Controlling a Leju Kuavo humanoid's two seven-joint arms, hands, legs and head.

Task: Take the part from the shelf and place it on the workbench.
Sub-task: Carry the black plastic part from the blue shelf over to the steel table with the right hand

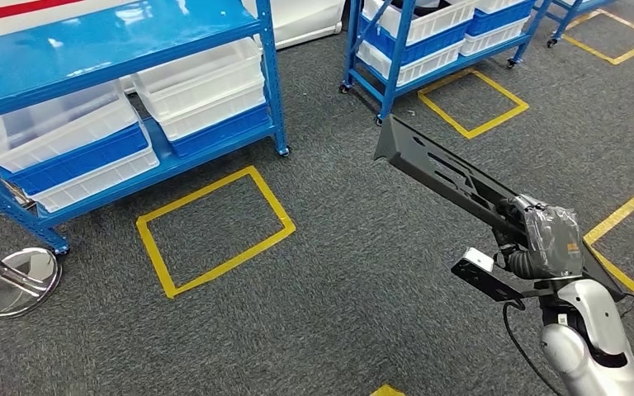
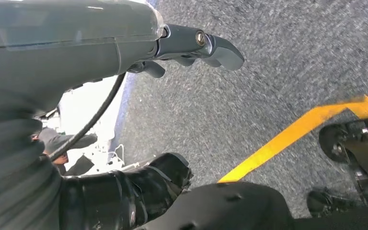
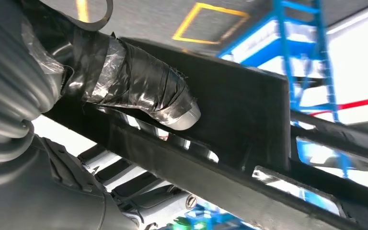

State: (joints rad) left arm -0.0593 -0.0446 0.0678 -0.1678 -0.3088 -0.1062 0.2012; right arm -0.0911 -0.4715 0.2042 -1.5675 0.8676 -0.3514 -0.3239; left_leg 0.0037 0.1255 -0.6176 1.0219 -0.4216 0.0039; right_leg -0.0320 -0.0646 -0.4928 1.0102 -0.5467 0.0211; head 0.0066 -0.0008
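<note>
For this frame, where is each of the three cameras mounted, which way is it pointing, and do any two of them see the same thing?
Head view: high on the body, looking forward and down at grey carpet, yellow floor markings and blue shelves; the right robot hand grips the long black part.
Left wrist view: behind the left robot hand, which holds nothing, facing carpet and a yellow line.
Right wrist view: behind the right robot hand, its taped thumb against the part.
Shared: head and right wrist views both show the part and blue shelving.

Bright, even light — wrist views blurred
</note>
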